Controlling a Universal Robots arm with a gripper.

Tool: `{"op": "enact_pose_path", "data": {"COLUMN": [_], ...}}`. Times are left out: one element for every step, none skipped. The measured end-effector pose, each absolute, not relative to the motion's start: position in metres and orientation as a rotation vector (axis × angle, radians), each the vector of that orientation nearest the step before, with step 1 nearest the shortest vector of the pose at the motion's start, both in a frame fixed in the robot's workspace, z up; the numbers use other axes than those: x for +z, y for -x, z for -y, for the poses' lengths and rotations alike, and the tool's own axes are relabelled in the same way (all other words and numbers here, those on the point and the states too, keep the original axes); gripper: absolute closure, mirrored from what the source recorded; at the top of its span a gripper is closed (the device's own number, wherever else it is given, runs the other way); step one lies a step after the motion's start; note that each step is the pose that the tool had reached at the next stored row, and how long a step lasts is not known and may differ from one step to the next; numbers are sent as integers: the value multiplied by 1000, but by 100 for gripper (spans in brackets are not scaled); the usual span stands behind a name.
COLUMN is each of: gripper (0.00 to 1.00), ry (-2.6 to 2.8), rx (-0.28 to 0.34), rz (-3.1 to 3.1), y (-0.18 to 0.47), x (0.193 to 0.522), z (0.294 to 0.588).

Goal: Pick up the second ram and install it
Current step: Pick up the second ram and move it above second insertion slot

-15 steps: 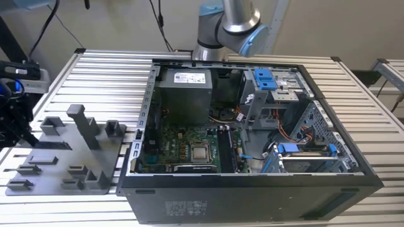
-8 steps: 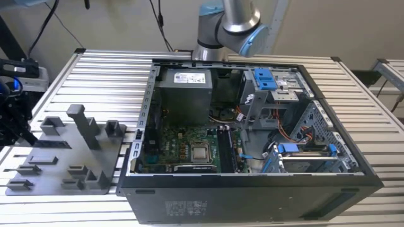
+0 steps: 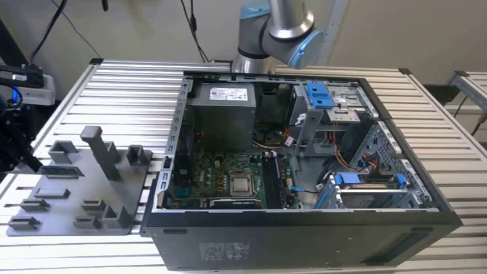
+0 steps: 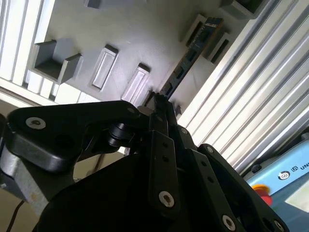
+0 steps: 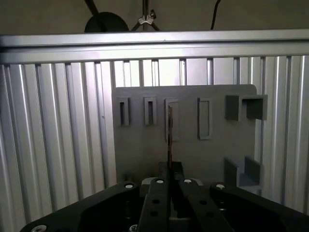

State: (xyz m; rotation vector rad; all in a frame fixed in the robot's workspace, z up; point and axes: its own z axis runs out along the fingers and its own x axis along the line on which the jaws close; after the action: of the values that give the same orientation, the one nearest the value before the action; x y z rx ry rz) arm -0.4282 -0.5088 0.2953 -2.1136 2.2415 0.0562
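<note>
Gripper: the gripper is narrow, its jaws closed on one end of the second ram (seen edge-on in the first wrist view).
Second ram: held in the gripper above the grey holder tray, at the exterior view's left.
Around: the tray's slots lie below the stick; an upright grey post stands near it.
Further right: open computer case on the slatted surface.

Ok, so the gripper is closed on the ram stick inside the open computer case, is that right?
Not quite. The gripper is closed on the second ram, but above the grey holder tray, which lies on the slatted table beside the open computer case, not inside it. The exterior view shows the tray outside the case.
</note>
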Motion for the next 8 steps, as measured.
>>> {"op": "enact_pose_path", "data": {"gripper": [86, 86, 86, 86, 86, 86, 86, 86], "ry": [2113, 2113, 2113, 2113, 2113, 2112, 2112, 2112], "rx": [57, 57, 57, 58, 58, 59, 60, 60], "rz": [-2241, -2241, -2241, -2241, -2241, -2240, -2240, -2240], "y": [428, 428, 428, 428, 428, 428, 428, 428], "x": [297, 298, 299, 301, 302, 304, 306, 307], "z": [509, 509, 509, 509, 509, 509, 509, 509]}}
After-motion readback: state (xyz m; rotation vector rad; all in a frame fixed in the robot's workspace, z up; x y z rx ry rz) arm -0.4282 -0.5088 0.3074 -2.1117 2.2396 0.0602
